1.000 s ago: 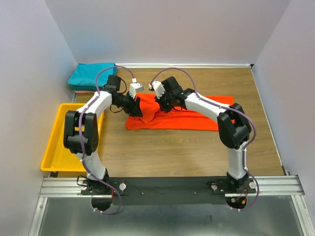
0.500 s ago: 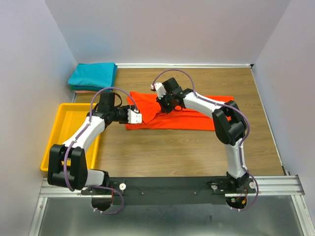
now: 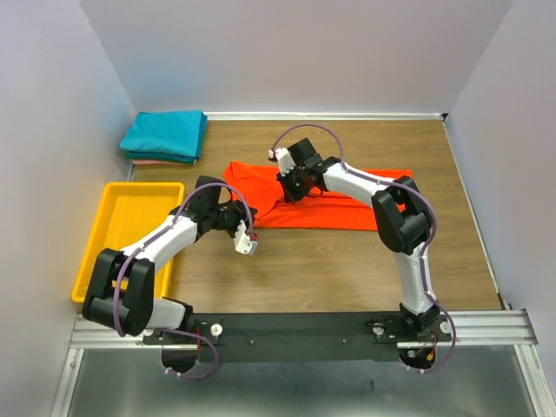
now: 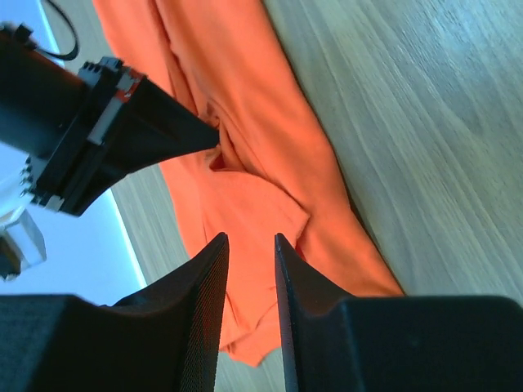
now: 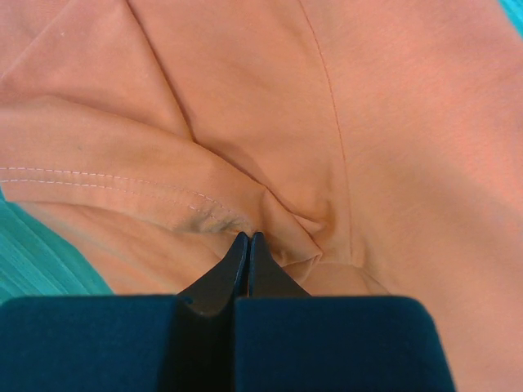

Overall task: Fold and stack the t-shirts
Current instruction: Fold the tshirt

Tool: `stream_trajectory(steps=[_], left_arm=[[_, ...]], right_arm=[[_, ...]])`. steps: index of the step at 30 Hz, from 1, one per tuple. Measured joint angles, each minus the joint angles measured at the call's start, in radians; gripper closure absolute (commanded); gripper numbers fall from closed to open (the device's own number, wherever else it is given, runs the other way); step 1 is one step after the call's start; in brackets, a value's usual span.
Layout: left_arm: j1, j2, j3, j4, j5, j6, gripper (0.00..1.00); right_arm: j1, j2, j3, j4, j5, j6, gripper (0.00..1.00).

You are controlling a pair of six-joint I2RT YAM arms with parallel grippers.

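Observation:
The bright orange-red t-shirt (image 3: 339,207) lies across the middle of the table, its left part bunched. My right gripper (image 3: 290,186) is shut on a raised fold of it, and the right wrist view shows the tips (image 5: 248,238) pinched on the cloth (image 5: 384,122). My left gripper (image 3: 234,213) is open and empty, just off the shirt's near-left edge. In the left wrist view its jaws (image 4: 251,241) stand a little apart above the shirt (image 4: 245,106), with the right gripper (image 4: 214,139) beyond. The teal t-shirt (image 3: 165,133) lies folded at the far left on the pale pink one (image 3: 148,159).
A yellow plastic tray (image 3: 91,261) sits at the left edge of the table, beside my left arm. Walls close in the table on the left, back and right. Bare wood shows in front of the shirt (image 3: 330,261).
My left gripper has closed partway, turned and drawn back a little toward the near side. The shirt lies about as before. The right gripper has kept its hold, barely moving.

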Motion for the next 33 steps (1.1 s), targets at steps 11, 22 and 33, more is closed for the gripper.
stream_trajectory(steps=[11, 22, 33], left_arm=[[-0.006, 0.101, 0.000, 0.031, -0.034, 0.122, 0.64], [-0.006, 0.171, 0.011, 0.031, -0.062, 0.166, 0.64], [-0.006, 0.184, 0.015, 0.054, -0.065, 0.162, 0.65]], right_arm=[[-0.005, 0.002, 0.003, -0.006, -0.019, 0.011, 0.99], [-0.008, 0.002, 0.003, -0.008, -0.029, 0.011, 0.99], [-0.011, 0.008, 0.004, -0.009, -0.037, 0.011, 0.99]])
